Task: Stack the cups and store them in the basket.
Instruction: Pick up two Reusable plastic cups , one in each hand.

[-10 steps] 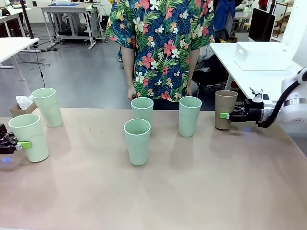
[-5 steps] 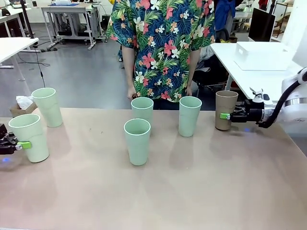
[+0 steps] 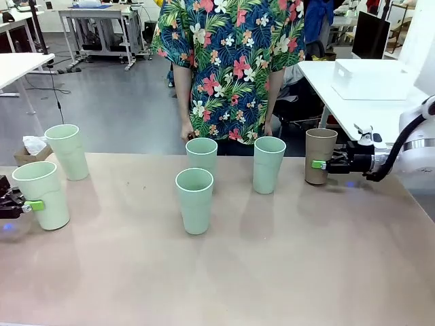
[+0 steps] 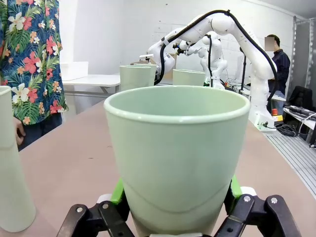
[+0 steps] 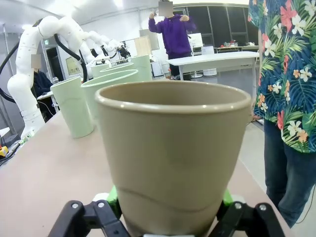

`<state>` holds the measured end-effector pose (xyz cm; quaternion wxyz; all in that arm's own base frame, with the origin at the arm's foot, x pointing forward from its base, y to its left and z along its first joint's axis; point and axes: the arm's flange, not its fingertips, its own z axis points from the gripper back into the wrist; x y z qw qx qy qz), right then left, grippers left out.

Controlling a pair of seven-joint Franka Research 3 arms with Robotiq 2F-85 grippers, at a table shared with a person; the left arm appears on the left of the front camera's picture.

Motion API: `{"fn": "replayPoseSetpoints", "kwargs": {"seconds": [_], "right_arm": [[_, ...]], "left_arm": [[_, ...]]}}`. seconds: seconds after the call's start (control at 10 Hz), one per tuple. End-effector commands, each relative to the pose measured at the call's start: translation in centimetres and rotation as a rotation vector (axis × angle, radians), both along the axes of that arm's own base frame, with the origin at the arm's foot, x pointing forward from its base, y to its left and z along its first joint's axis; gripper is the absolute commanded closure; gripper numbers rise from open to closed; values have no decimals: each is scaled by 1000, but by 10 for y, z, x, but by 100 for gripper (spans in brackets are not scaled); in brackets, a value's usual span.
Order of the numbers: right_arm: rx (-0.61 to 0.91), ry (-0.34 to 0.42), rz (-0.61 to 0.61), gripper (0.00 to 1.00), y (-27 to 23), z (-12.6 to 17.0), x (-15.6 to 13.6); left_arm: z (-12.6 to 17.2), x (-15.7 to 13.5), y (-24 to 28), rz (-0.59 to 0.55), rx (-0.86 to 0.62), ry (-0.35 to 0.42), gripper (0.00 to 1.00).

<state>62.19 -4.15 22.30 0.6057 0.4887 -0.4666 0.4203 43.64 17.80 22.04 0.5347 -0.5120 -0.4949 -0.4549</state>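
A tan-brown cup (image 3: 320, 153) stands upright at the table's far right, and my right gripper (image 3: 319, 164) is shut on its lower half from the right. The right wrist view has this tan cup (image 5: 173, 153) between the green pads (image 5: 112, 195). At the left edge my left gripper (image 3: 31, 205) is shut on a mint cup (image 3: 42, 191), seen close as the mint cup (image 4: 177, 153) in the left wrist view. Three mint cups (image 3: 194, 198) (image 3: 202, 155) (image 3: 268, 163) stand in the middle, and another cup (image 3: 67, 149) stands far left. The white basket (image 3: 370, 80) sits on a separate table at the back right.
A person in a flowered shirt (image 3: 228, 68) stands at the far side, with hands hanging at the table edge behind the middle cups. The near half of the tan table (image 3: 272, 272) is bare. White tables and other equipment stand in the background.
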Motion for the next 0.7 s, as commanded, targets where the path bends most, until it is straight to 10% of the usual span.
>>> {"fn": "replayPoseSetpoints", "kwargs": {"seconds": [0.0, 0.6], "right_arm": [[43, -71, 5, 17, -3, 39, -15], [136, -206, 17, 17, -16, 112, -109]], "left_arm": [[39, -3, -5, 61, -13, -32, 13], [125, -40, -79, 91, -69, 5, 13]]}}
